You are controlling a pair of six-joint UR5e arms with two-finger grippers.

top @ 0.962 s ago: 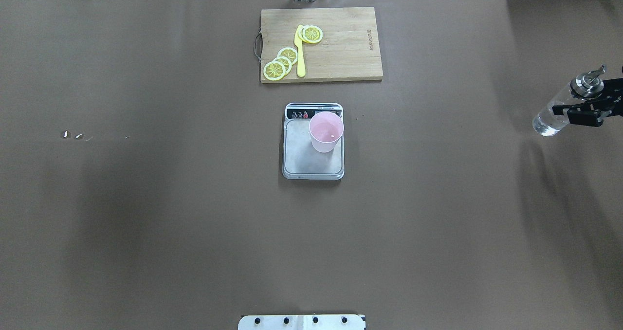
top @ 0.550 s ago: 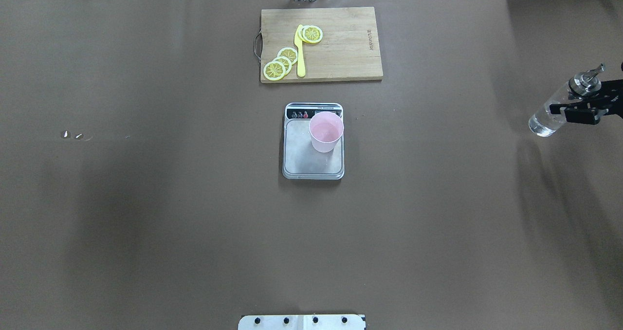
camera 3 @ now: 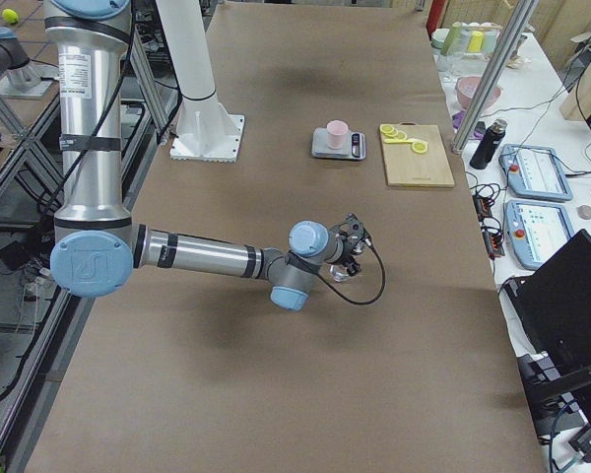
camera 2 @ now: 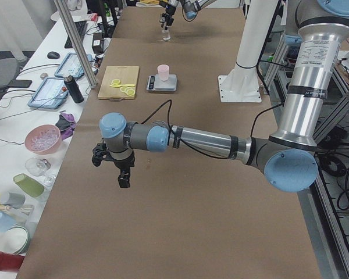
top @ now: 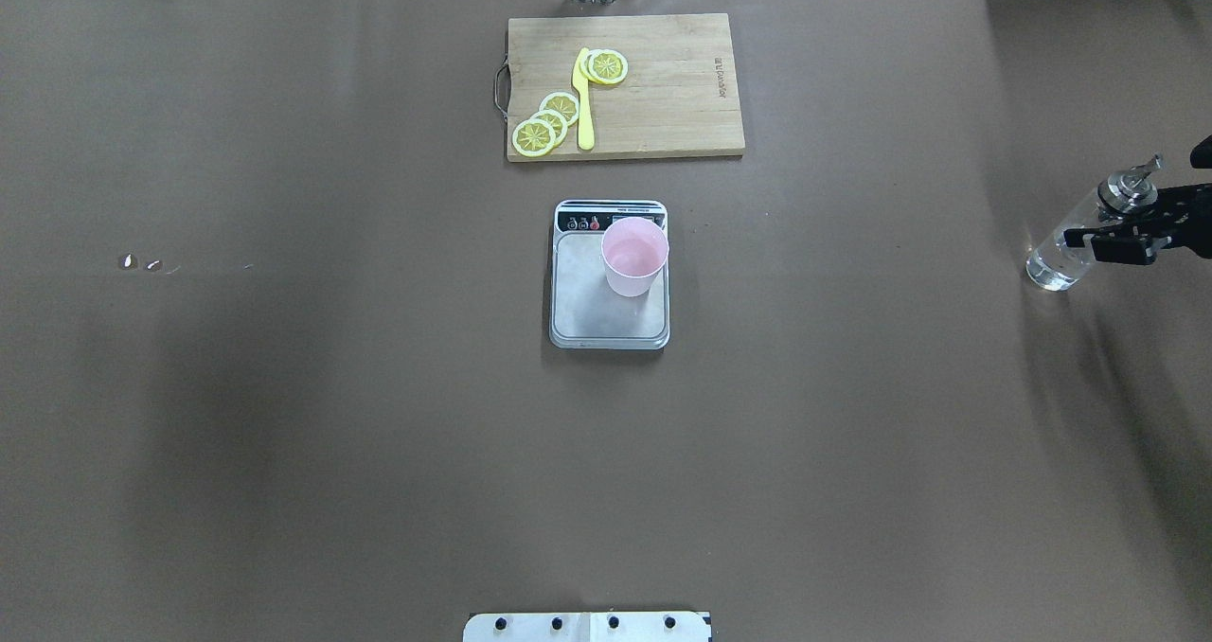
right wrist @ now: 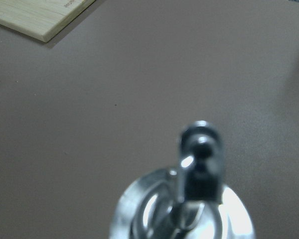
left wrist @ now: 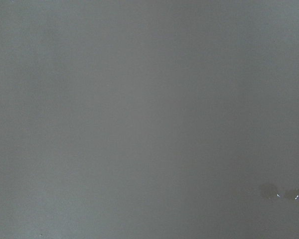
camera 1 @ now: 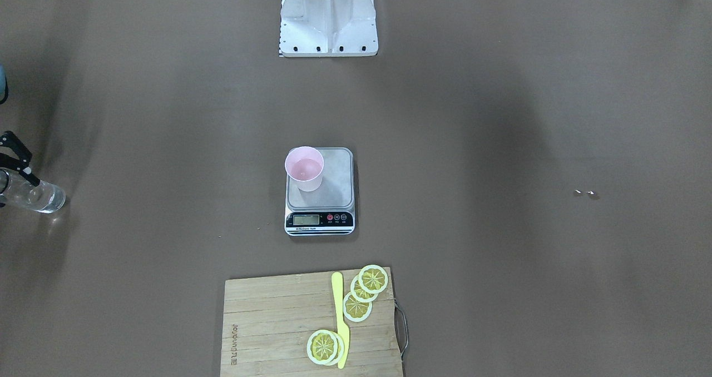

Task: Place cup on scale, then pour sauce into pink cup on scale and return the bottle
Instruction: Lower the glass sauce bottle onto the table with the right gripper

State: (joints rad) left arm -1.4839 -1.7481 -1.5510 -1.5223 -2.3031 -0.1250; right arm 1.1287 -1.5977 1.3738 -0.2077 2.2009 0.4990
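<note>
Slim transparent bottle with a metal pour spout (top: 1068, 249) is at 3 o'clock from the steel-grey digital scale (top: 597, 315), well apart, clamped by the right gripper (top: 1091, 241) and leaning. The pale pink plastic cup (top: 632, 256) stands on the scale toward 1 o'clock. I think the bottle must come upright, base flat on the brown table (top: 852, 453), before release. The left gripper (camera 2: 119, 168) is empty, above the table; whether it is open I cannot tell.

Even overhead light, soft broad shadows on the table (top: 284, 490), bottle (right wrist: 202, 164) top blurred in right wrist view
</note>
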